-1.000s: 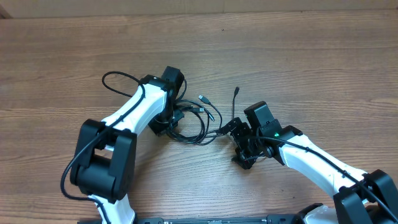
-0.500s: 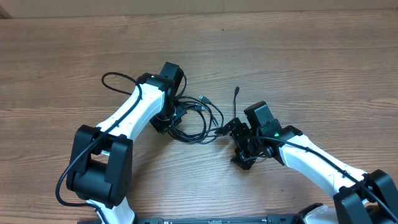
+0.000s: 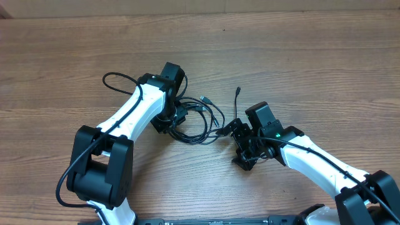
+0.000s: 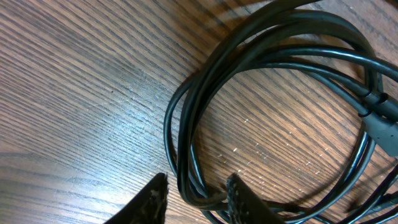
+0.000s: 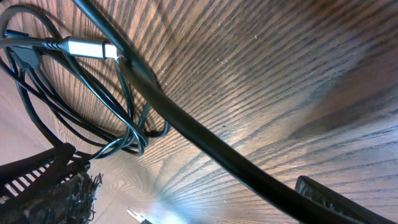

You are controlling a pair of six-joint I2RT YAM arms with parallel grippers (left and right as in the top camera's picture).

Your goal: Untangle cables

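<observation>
**Worktop**: wood-grain surface. A broad band of bare wood runs along the far edge and down the left edge.

**Left arm**: white and black. It reaches from the near edge toward the middle of the worktop.

**Left gripper**: points down at the left rim of the coil. In the wrist view the left gripper has its fingertips a little apart and astride several strands. A sliver of wood shows beside the bundle, so nothing is pinched.

**Cables**: thin black cords lying in a loose overlapping coil at mid-worktop, between the two grippers. The loops cross one another. A silver-tipped plug lies on the far side of the coil. One strand runs toward the far edge and ends in a small dark plug.

**Right gripper**: just beside the right rim of the coil. Its fingers are spread wide. One cord runs diagonally between them. Whether it touches either finger cannot be told.

**Right arm**: enters from the near right corner. Bare wood lies beyond it toward the right edge.
</observation>
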